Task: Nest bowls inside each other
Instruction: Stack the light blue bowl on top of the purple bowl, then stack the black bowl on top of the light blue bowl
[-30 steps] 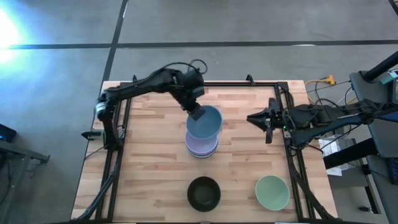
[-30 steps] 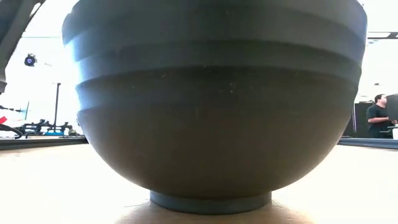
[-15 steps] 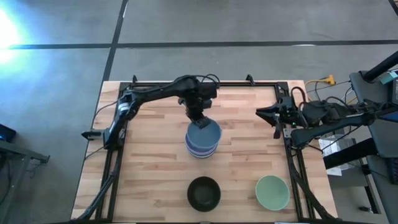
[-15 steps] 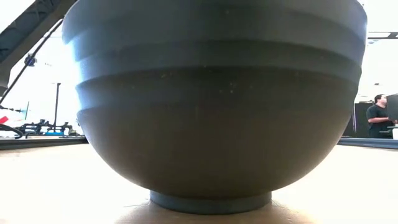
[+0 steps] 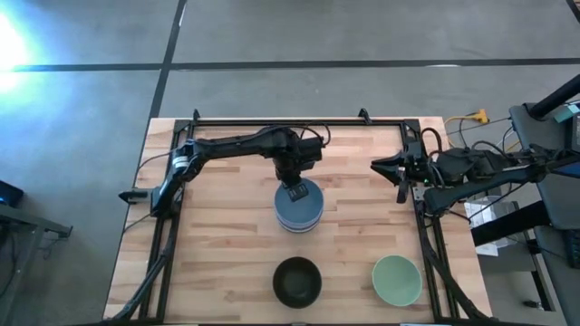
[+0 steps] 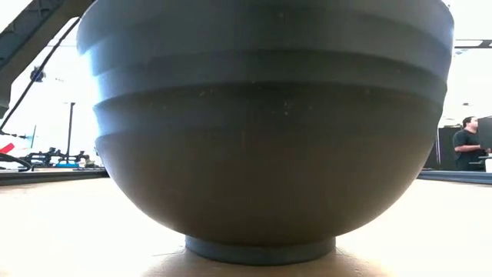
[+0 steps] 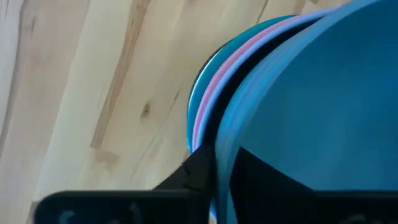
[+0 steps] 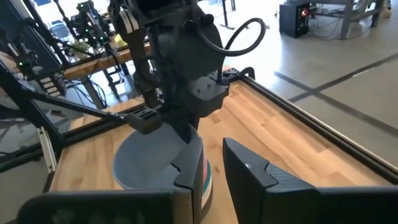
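A stack of nested bowls [image 5: 283,220] stands at the table's middle; its teal, pink and lavender rims [image 7: 208,102] show in the left wrist view. The blue bowl [image 5: 306,210] sits on top of it. My left gripper [image 5: 294,190] is over the stack's far side, shut on that bowl. A black bowl [image 5: 297,281] and a pale green bowl [image 5: 396,279] rest on their feet near the near edge. My right gripper [image 5: 375,167] waits open by the right edge, clear of every bowl. My left gripper pinches the blue bowl's rim [image 7: 222,146] on its far side, one finger [image 7: 261,180] inside the bowl and one [image 7: 198,174] outside. The fingers come from above, pointing down. The bowl sits upright in the top of the stack [image 8: 205,177].
The black bowl [image 6: 261,131] fills the low view, right in front of that camera. A dark frame rail [image 5: 290,121] runs round the table. Bare wood lies left and right of the stack. A person [image 6: 465,145] stands far off in the room.
My left gripper has carried the blue bowl toward the near edge and down. The bowl was tilted above the stack's far side; now it sits level in the top of the stack. The gripper has kept hold of the rim.
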Robot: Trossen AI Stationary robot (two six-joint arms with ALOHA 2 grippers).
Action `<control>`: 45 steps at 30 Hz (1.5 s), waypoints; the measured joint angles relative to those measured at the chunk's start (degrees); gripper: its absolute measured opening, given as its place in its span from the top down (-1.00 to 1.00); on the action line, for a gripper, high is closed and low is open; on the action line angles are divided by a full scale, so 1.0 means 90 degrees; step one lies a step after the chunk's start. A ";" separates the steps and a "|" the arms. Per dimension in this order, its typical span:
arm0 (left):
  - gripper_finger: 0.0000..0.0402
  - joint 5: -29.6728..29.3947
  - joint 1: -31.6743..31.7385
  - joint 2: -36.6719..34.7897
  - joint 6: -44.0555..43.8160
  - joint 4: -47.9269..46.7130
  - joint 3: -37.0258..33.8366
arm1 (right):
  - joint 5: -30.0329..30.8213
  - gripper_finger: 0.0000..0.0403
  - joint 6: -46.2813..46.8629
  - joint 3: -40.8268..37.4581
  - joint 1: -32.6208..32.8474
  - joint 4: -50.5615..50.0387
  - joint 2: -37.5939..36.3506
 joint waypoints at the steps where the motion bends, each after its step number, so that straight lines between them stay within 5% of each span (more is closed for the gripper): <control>1: 0.79 0.0004 -0.0003 -0.0002 0.0001 0.0010 0.0008 | -0.0001 0.71 0.0046 0.0000 0.0001 0.0001 0.0015; 11: 0.18 -0.0006 0.0000 -0.0109 0.0003 -0.0085 0.0010 | -0.0009 0.71 0.0281 -0.0002 0.0001 0.0000 0.0037; 19: -0.09 -0.0578 0.0041 -0.0473 0.0003 -0.0095 -0.0024 | -0.0011 0.71 0.0281 -0.0002 0.0000 0.0009 0.0038; 31: -0.14 -0.1102 -0.0067 -0.1207 -0.0337 -0.0101 -0.0050 | -0.0013 0.71 0.0456 -0.0002 0.0002 0.0293 0.0041; 39: -0.13 -0.1184 -0.0959 -0.2050 -0.0476 -0.0142 -0.0269 | -0.0015 0.71 0.0618 -0.0002 0.0006 0.0300 0.0038; 45: -0.13 -0.1319 -0.1852 -0.2721 -0.1377 0.0372 -0.1366 | -0.0197 0.71 0.0619 -0.0031 0.0007 0.0300 0.0038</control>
